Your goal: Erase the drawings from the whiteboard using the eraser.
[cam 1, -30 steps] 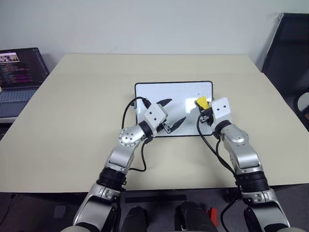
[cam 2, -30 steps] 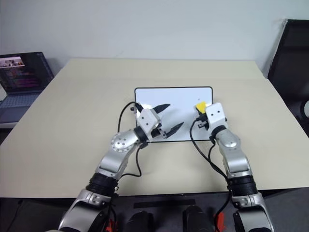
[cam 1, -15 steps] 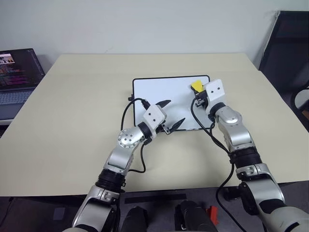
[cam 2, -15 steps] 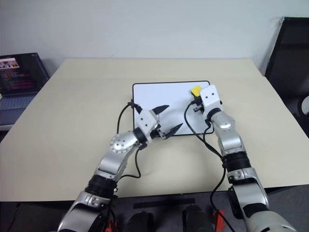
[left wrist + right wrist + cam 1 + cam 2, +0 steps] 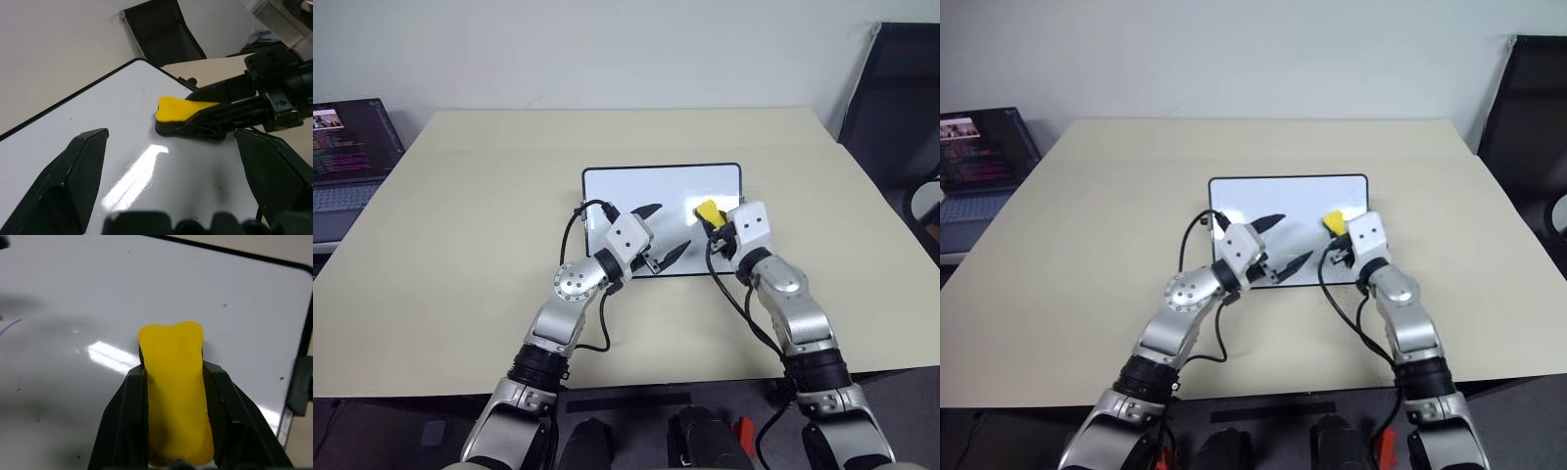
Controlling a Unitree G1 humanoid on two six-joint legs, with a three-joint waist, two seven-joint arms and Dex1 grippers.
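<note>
**Erasing under way; board not yet clean, a pen stroke still left**

The table is seen carrying the whiteboard near its centre, with a laptop well apart at about nine o'clock from the board. The board's white face is seen almost bare where the grippers leave it in view: in the head views no digits can be made out on it. In the right wrist view a thin bluish stroke is visible at the edge of the picture, which is judged to be a remnant of the drawings, though it is too small and too near the border to be read. A few tiny dark specks are scattered over the surface as well.

The left gripper is held over the middle of the board, its two black fingers spread apart and nothing between them. The right gripper is placed at about three o'clock on the board, its fingers clamped on the eraser, whose yellow top is gripped from both sides. In the left wrist view the eraser's black base is seen lying flat on the white surface.

Part of the wiping is judged to be done. What remains is judged to be a pass over the board's middle, where the stroke lies, and a check for leftover specks.
</note>
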